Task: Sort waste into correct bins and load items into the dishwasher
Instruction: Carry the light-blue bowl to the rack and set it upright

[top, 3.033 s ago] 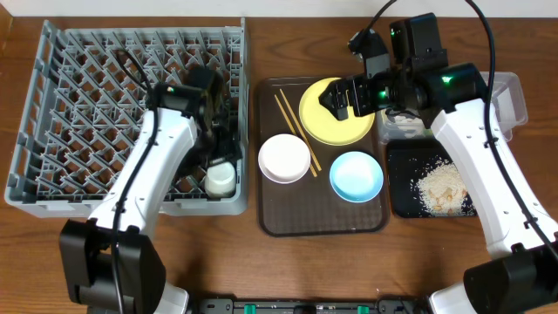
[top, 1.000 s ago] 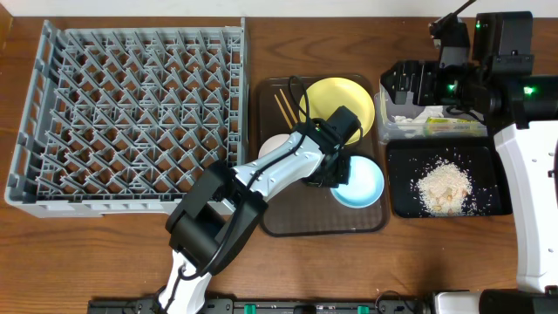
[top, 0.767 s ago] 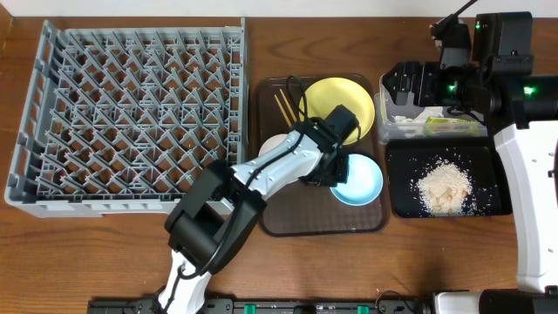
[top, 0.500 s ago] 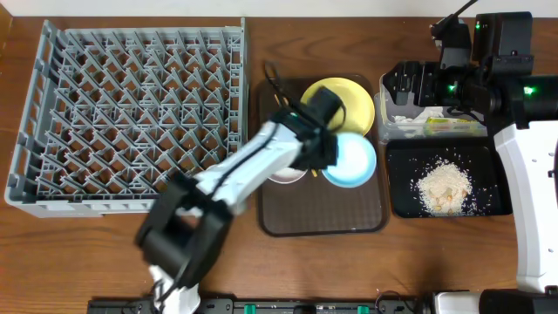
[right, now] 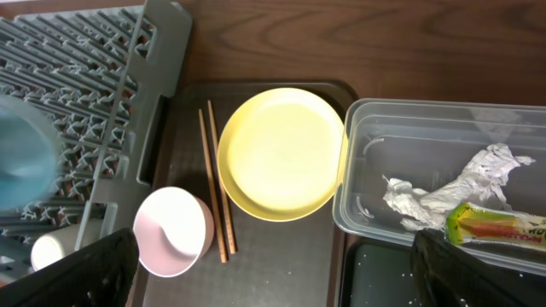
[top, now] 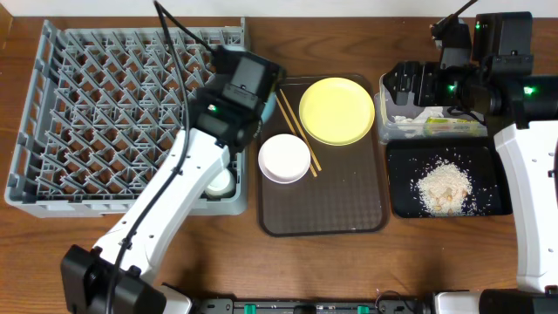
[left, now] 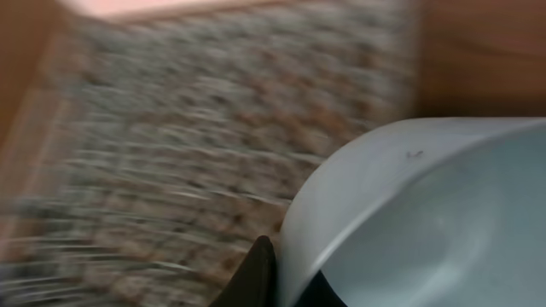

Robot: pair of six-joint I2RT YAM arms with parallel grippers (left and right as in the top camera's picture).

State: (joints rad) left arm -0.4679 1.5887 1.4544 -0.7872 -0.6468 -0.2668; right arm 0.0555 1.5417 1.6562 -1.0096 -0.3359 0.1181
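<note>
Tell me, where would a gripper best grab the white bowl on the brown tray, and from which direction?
Probably the rim, from straight above, one finger inside and one outside: the white bowl sits upright with its mouth open. Choose the side facing the rack, since the chopsticks lie along the opposite edge.
</note>
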